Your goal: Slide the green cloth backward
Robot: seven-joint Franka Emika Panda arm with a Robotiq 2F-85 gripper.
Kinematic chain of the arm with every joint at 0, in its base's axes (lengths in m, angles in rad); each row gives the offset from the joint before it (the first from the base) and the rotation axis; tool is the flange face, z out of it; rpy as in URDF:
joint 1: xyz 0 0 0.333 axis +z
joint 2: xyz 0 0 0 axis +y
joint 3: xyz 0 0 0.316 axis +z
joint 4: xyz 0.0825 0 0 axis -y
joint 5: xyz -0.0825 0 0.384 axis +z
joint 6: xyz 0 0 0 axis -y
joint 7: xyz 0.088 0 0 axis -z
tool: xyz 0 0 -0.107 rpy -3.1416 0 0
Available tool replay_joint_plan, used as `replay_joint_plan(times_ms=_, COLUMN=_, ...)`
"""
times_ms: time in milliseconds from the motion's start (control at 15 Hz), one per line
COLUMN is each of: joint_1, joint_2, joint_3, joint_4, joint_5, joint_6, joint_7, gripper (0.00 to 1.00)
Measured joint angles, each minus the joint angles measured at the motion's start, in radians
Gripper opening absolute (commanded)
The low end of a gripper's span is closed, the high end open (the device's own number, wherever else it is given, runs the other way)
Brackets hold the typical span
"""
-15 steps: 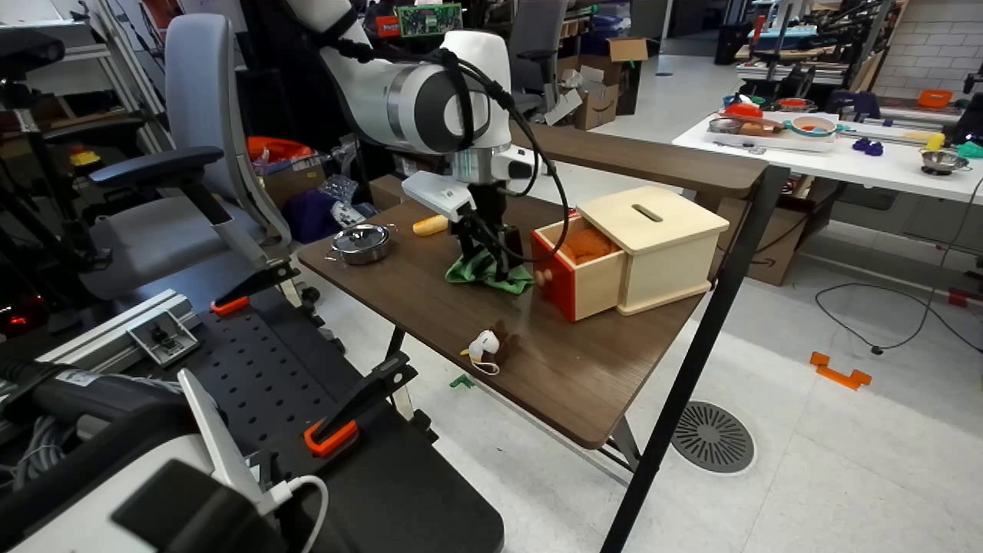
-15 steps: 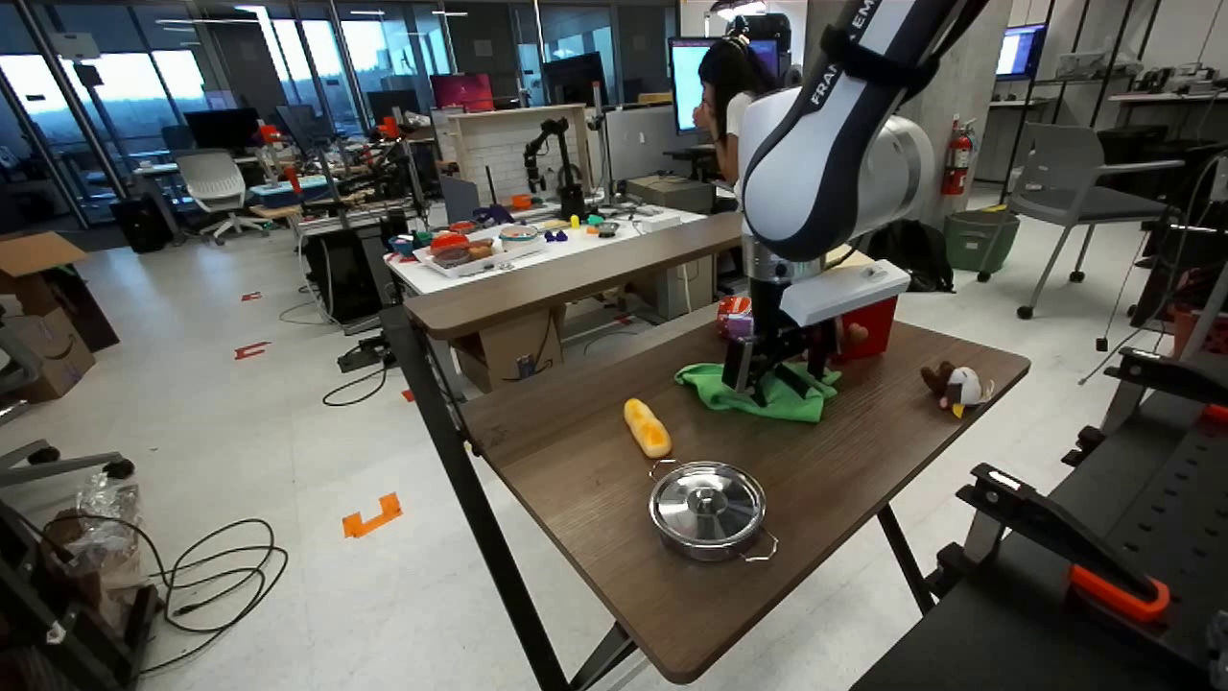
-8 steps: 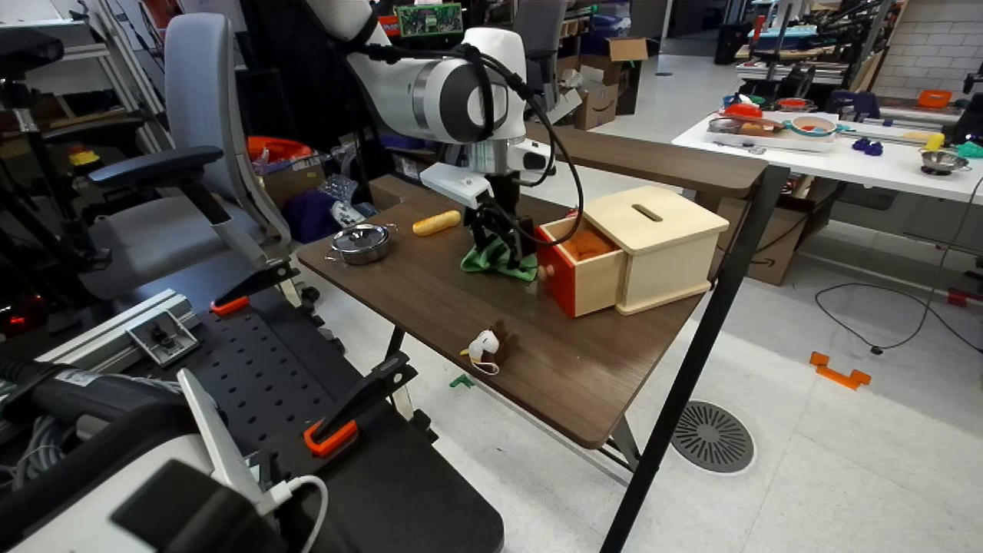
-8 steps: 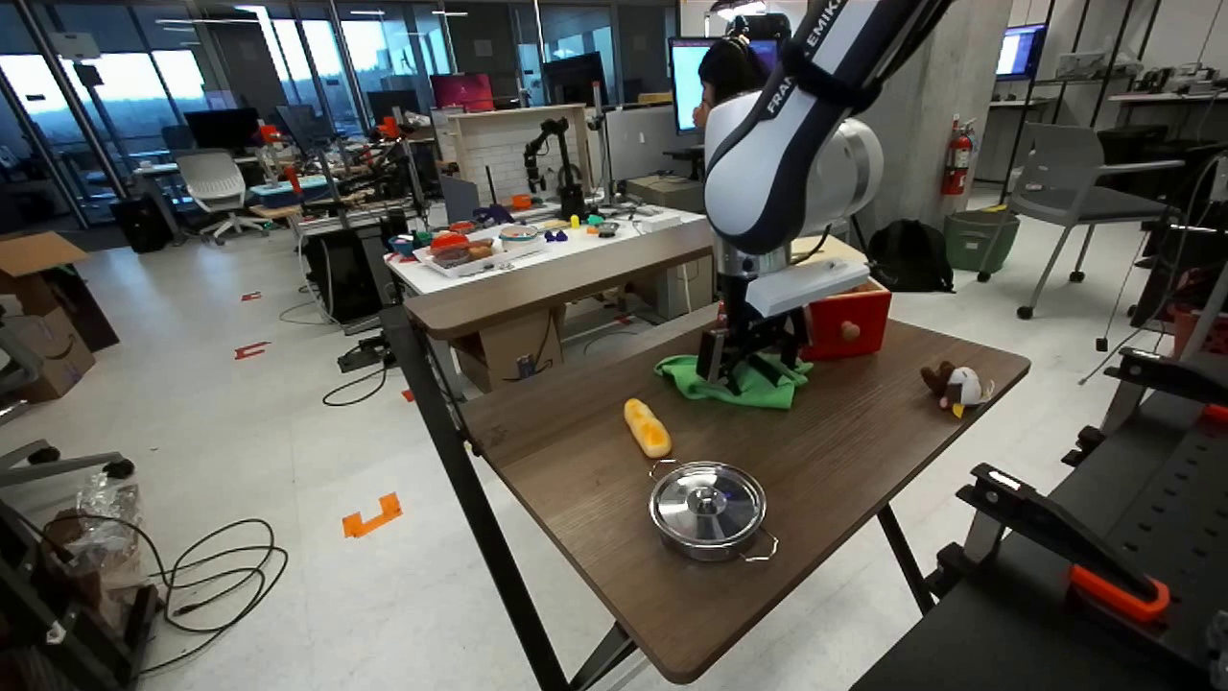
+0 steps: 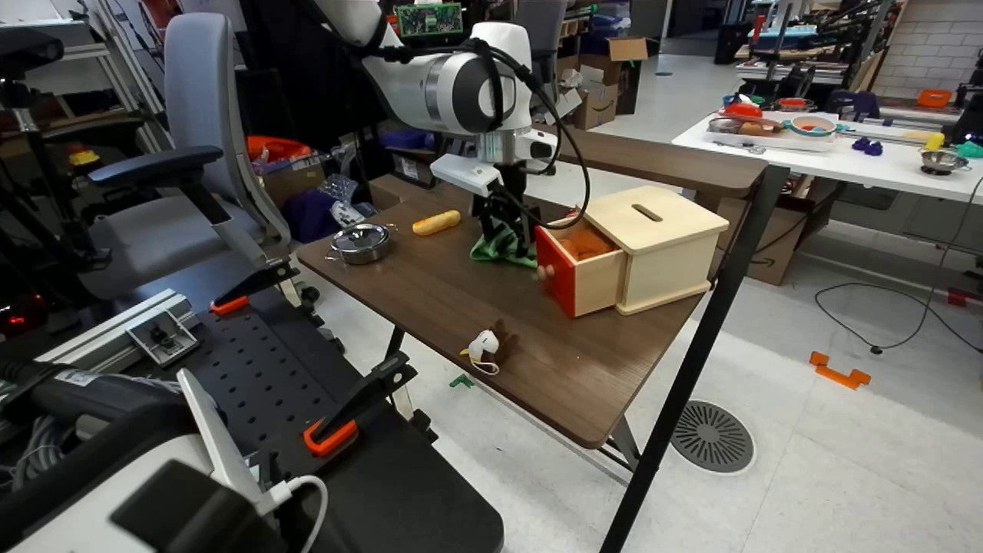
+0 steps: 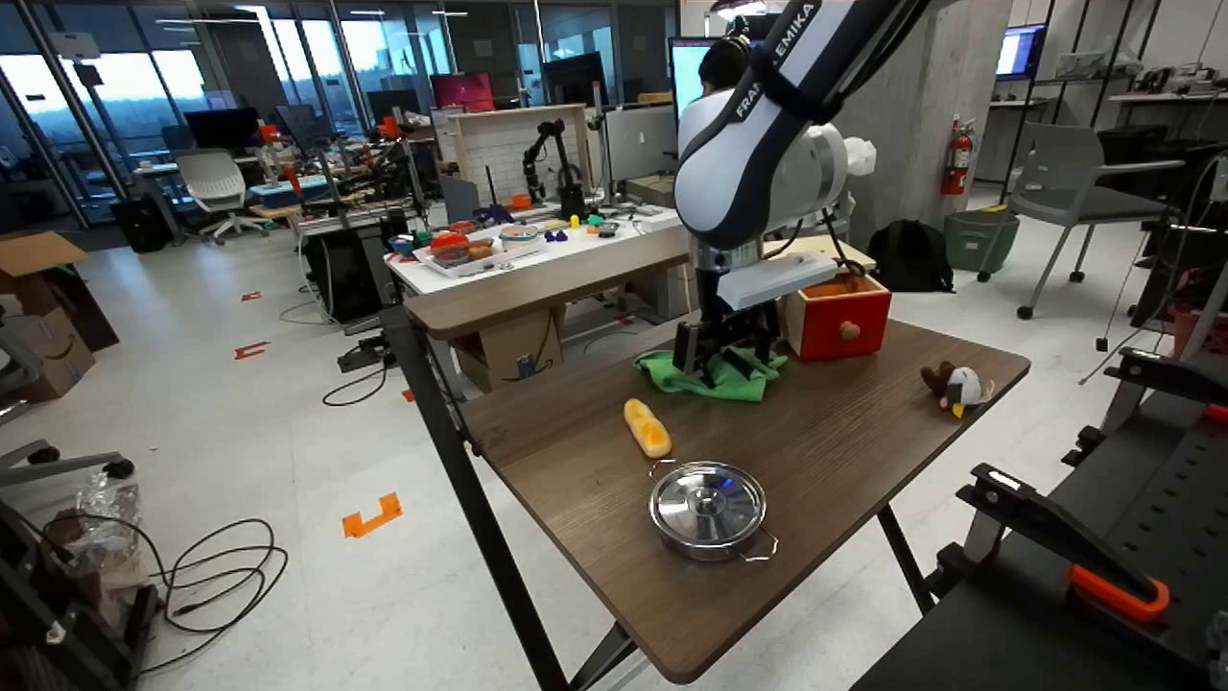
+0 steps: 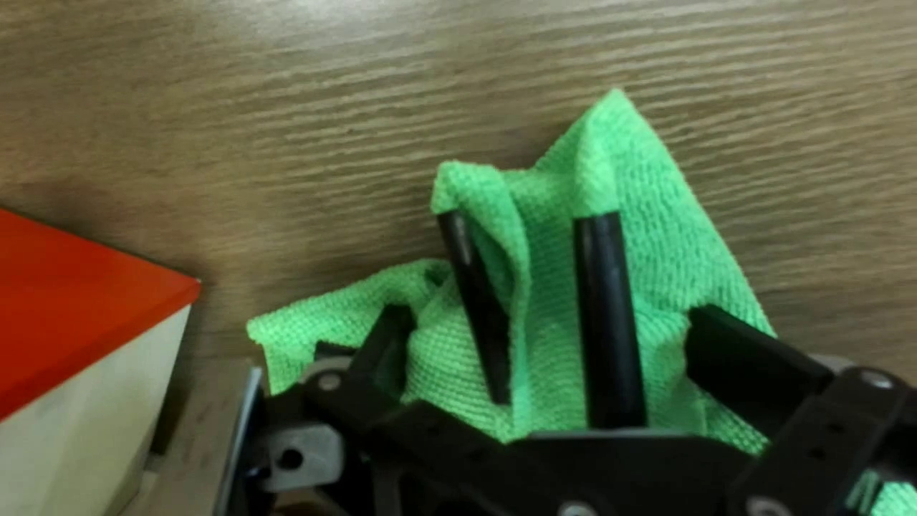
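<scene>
The green cloth lies crumpled on the brown table, under my gripper. It shows in both exterior views (image 5: 485,250) (image 6: 662,369) and in the wrist view (image 7: 663,229). My gripper (image 7: 548,337) is open, with its fingers wide apart and their tips down at the cloth. Cloth lies between and beyond the fingers. Two black rods, a thick one (image 7: 609,315) and a thin one (image 7: 476,308), lie along the cloth between the fingers in the wrist view. The gripper also shows in both exterior views (image 5: 507,234) (image 6: 726,357). It hides part of the cloth.
A wooden box (image 5: 668,253) with an open red-fronted drawer (image 6: 846,324) stands close beside the cloth. The drawer's corner (image 7: 107,301) shows in the wrist view. A yellow bread roll (image 6: 648,428), a lidded metal pot (image 6: 708,509) and an eagle toy (image 5: 488,347) lie on the table.
The gripper and the green cloth have moved together across the table, away from the eagle toy's edge and toward the raised shelf. The roll, pot, toy and box have not moved.
</scene>
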Motion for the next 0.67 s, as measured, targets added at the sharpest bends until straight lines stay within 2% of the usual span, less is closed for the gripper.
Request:
replay_joint_plan(times_ms=400, joint_1=0.004, joint_2=0.052, joint_3=0.0, joint_4=0.109, joint_5=0.0, joint_6=-0.053, joint_7=0.0, gripper=1.0)
replay_joint_plan(times_ms=667, joint_1=0.015, joint_2=0.055, joint_3=0.0, joint_4=0.126, joint_5=-0.001, joint_6=-0.073, joint_7=-0.001, gripper=1.0)
